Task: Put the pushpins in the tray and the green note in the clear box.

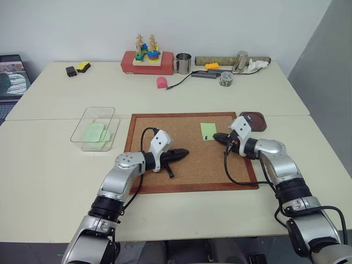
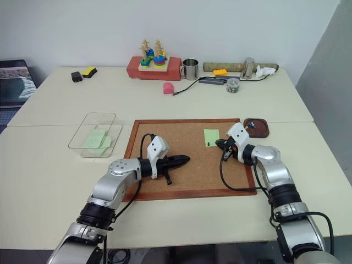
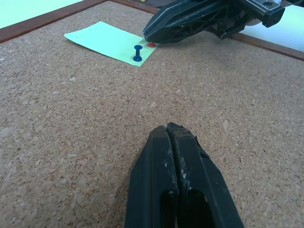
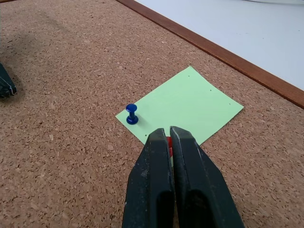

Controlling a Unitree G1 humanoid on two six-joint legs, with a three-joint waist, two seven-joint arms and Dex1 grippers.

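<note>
Pinching a red pin (image 4: 168, 140) at the near corner of the green note (image 4: 190, 102), the right gripper (image 4: 166, 135) has its fingers closed on the pin's head, likely to pull it free. A blue pin (image 4: 131, 114) holds the note's other corner to the cork board (image 1: 165, 176). The left gripper (image 3: 170, 130), closed and empty, rests mid-board. The tray (image 2: 257, 127) sits beyond the board's right corner, the clear box (image 1: 93, 129) to its left.

Looks like a robot lab or test room, not a home. Two plain cream tables (image 1: 165, 93) pushed together against a bare white wall (image 1: 165, 27). Laptop (image 1: 12, 82) at 10 o'clock. Staged props along the far edge at 12: stacking toy (image 1: 147, 55), steel cup (image 1: 183, 63), cables (image 1: 187, 81).
</note>
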